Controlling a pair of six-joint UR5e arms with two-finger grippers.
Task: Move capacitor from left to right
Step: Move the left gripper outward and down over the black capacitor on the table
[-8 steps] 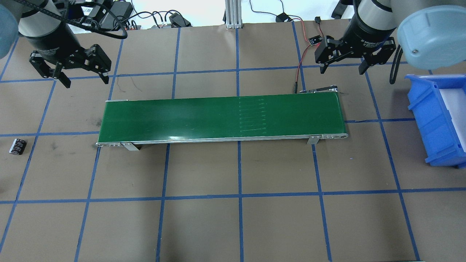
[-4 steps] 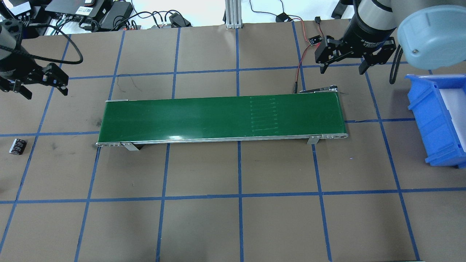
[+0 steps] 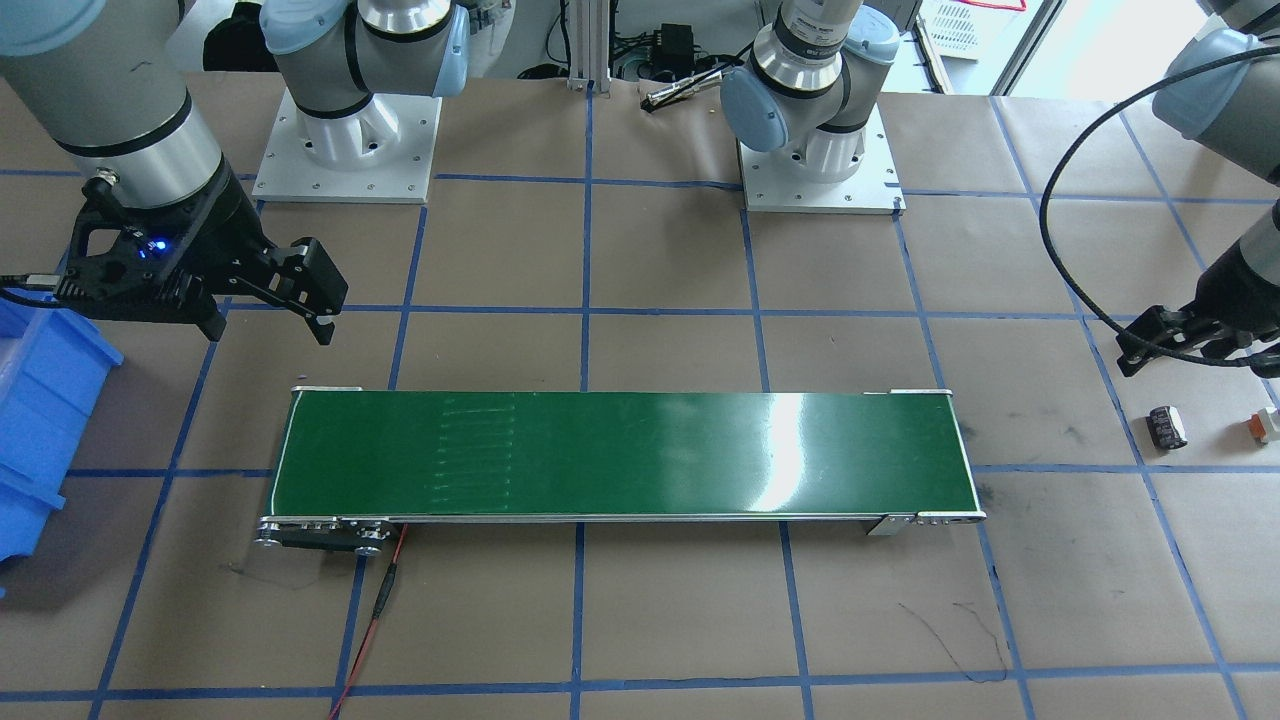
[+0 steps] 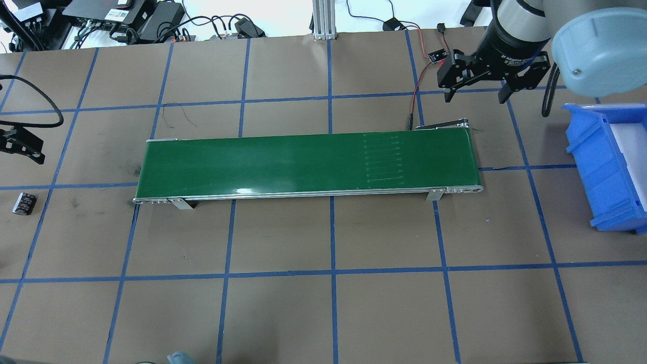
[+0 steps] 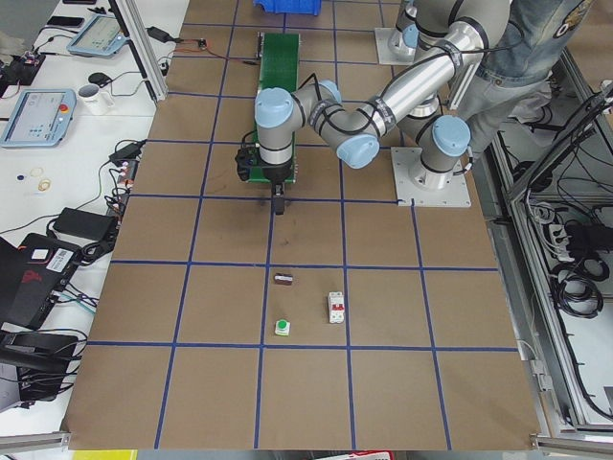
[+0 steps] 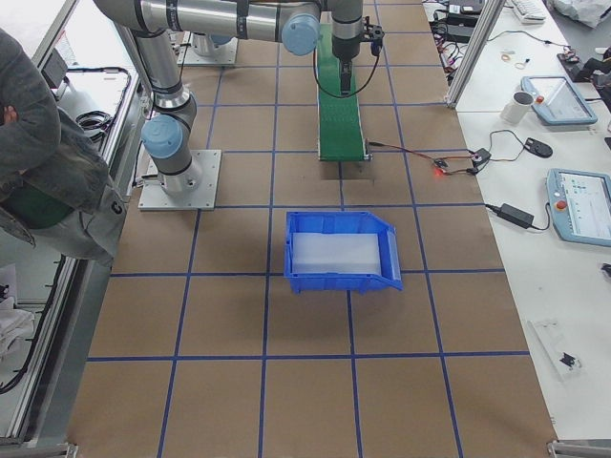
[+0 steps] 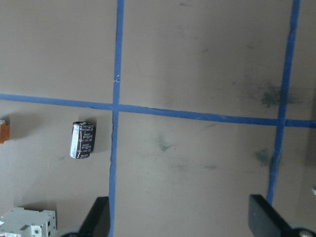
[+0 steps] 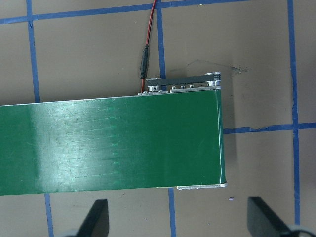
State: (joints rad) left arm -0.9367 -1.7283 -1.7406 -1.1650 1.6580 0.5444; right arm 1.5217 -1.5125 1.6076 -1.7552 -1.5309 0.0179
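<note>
- My left gripper (image 7: 180, 212) has swung outward toward the capacitor (image 7: 82, 140), spread wide and empty.
- Right gripper (image 4: 475, 98) hangs open too.
- Probably light, rigid, slick; I'd pinch across its curved sides.

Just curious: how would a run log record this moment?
left pincer open, near capacitor | capacitor on table, ungrasped | right pincer open, near conveyor end

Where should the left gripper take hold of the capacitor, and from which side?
Grip the capacitor across its curved side, from straight above: it lies on its side on the table, and the open left gripper looks aligned to close across its width.
</note>
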